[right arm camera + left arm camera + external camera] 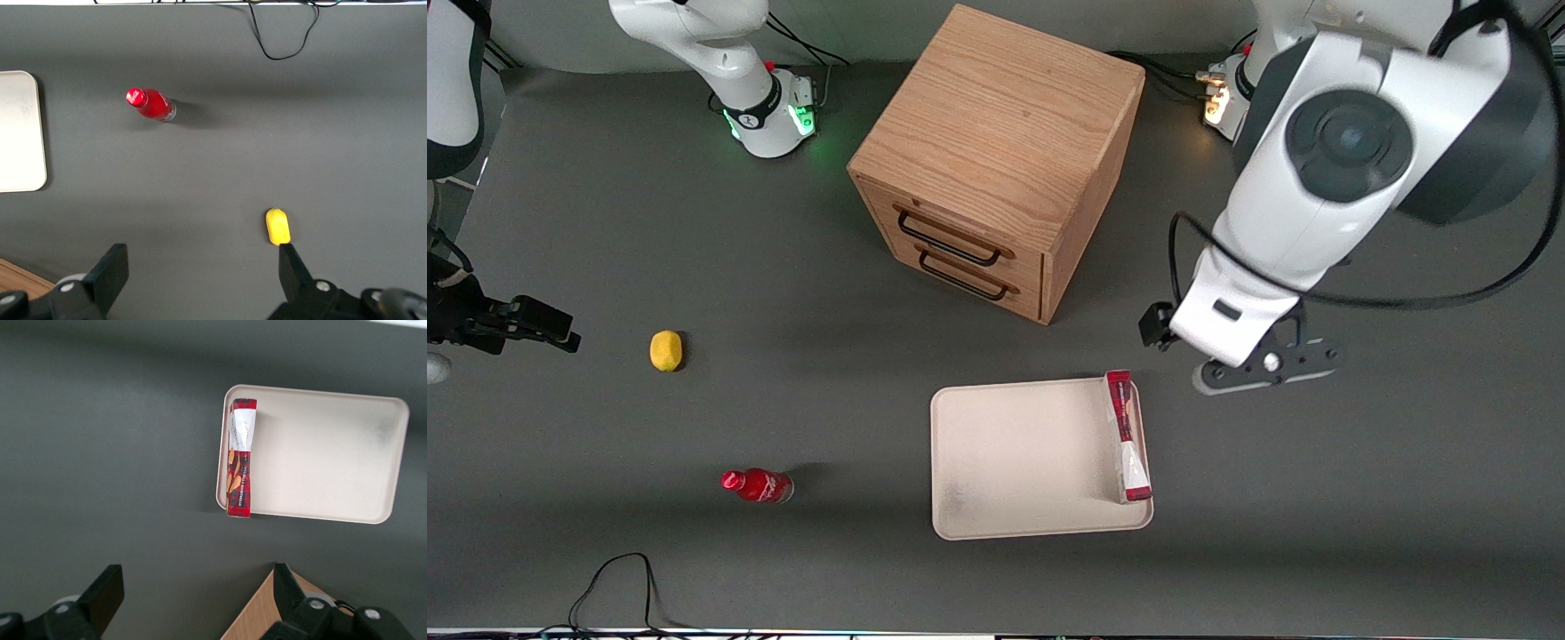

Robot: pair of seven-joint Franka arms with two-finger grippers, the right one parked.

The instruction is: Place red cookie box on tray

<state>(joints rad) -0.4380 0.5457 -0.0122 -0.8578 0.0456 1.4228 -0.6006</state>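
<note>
- Jaws spread wide, empty; I see the left gripper (193,603) raised, clear of the tray.
- Long red cookie box (1126,436) lies on the flat cream-beige tray (1014,444), along its working-arm-side rim.
- Placement looks done; only retreat left.

Glossy red cookie box (1127,436) — matt tray (1014,462) — grained wooden cabinet (996,151)

Gripper (193,603) aloft with fingers spread, above bare tabletop (1316,498) beside tray (1014,462). Red cookie box (1125,436) along the tray edge toward the working arm; rest of tray floor unoccupied. Wooden drawer cabinet (996,160) standing near, farther from the front camera than the tray.
</note>
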